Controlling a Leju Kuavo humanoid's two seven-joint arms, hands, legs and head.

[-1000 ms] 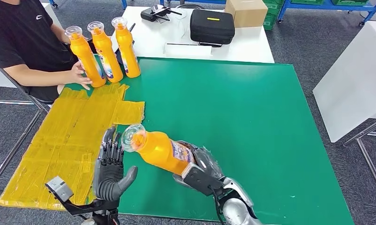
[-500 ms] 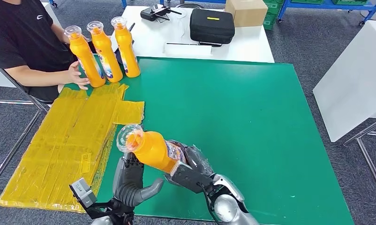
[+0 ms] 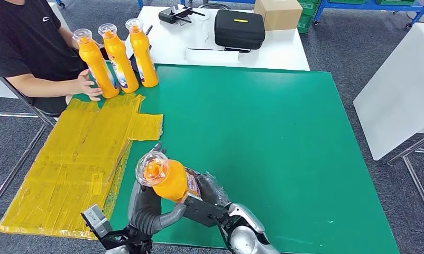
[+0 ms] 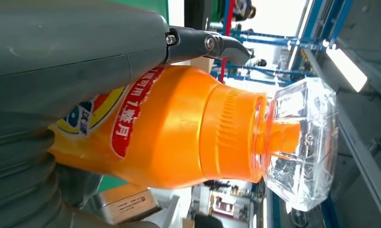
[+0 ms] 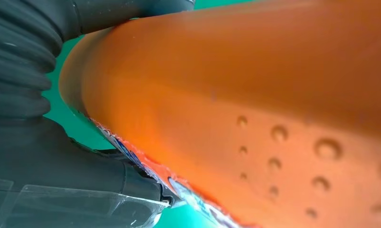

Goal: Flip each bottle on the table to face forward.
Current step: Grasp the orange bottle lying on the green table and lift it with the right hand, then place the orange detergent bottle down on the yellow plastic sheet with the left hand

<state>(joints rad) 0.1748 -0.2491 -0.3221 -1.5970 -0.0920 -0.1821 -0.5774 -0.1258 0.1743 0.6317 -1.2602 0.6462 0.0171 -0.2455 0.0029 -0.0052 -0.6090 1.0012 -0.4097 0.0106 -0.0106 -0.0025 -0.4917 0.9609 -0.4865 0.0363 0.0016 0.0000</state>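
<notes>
An orange bottle with a clear cap is held tilted above the near edge of the green mat, cap pointing up toward me. My right hand grips its lower body. My left hand is open beside it on the left, just below the neck. The left wrist view shows the bottle with its label under my left hand. In the right wrist view the bottle's dimpled orange side lies against my right hand. Three upright orange bottles stand at the far left.
A seated person in black rests a hand on the leftmost standing bottle. Yellow sheeting covers the table's left side beside the green mat. A white table behind carries a black case and a cardboard box.
My left hand has moved right to the bottle, still open. The bottle has tipped more upright and drawn closer to me, still in my right hand.
</notes>
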